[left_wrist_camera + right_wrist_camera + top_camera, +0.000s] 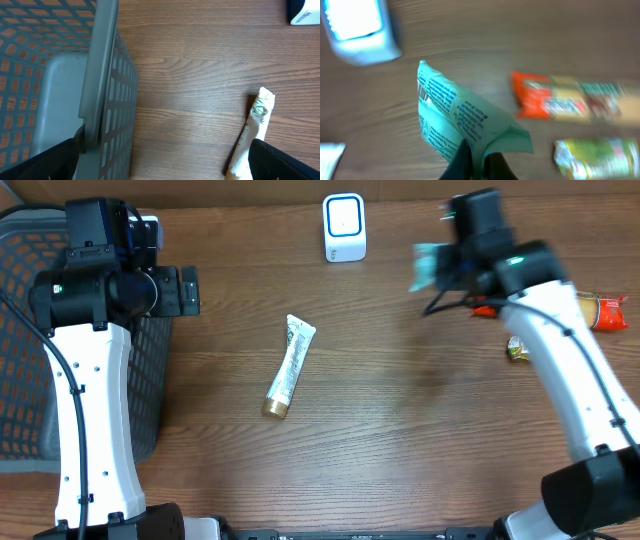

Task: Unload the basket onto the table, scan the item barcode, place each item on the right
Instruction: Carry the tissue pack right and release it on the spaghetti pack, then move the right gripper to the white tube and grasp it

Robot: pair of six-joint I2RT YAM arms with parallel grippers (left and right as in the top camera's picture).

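Observation:
My right gripper is shut on a pale green packet with black print, pinching its lower edge and holding it above the table. In the overhead view the packet hangs blurred to the right of the white, blue-rimmed scanner. That scanner also shows at the upper left of the right wrist view. My left gripper stands open beside the basket wall, with nothing between its fingers. In the overhead view the left gripper sits at the far left.
A grey mesh basket fills the left side of the table. A white tube with a gold cap lies mid-table, well to the right of my left gripper. An orange snack bar and a yellow-green packet lie at the right.

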